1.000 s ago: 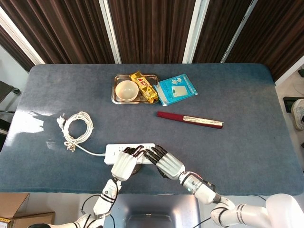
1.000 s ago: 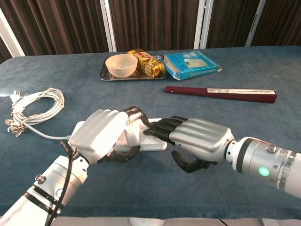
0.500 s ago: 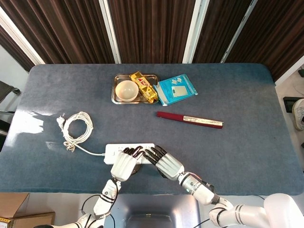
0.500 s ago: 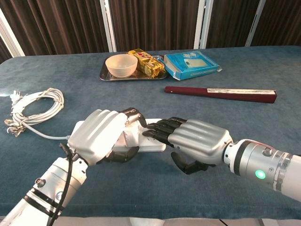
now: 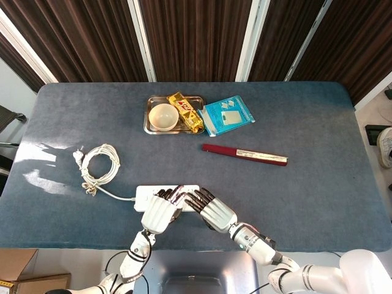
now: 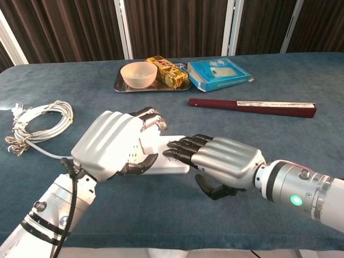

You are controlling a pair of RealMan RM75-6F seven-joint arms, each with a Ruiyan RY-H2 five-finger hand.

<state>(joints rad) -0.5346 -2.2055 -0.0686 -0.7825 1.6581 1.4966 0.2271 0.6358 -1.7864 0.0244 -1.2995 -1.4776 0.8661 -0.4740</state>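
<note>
two hands meet on one white power strip (image 6: 161, 156), and that is why they sit so close together at the near edge of the big blue table (image 5: 318, 153). the strip lies flat there, a bit left of the middle, so both arms can get to it from the near side. its white cord (image 5: 98, 166) runs off to the left and lies rolled in a loop, out of the way.

the left hand (image 6: 115, 145) lies over the left part of the strip. its fingers are curled around a white plug adapter and a little lifted, and its thumb reaches along the near side. it looks like it is lifting the adapter up off the strip. the right hand (image 6: 220, 161) lies low and flat, with its dark fingertips (image 6: 180, 146) touching the right end of the strip. it holds nothing, and its thumb hangs under it.

far off sit a metal tray (image 5: 150, 115) with a small bowl (image 5: 163, 116) and a gold snack pack (image 5: 185, 111), a blue box (image 5: 228, 114) just right of it, and a long dark red folded fan (image 5: 245, 154) nearer.
</note>
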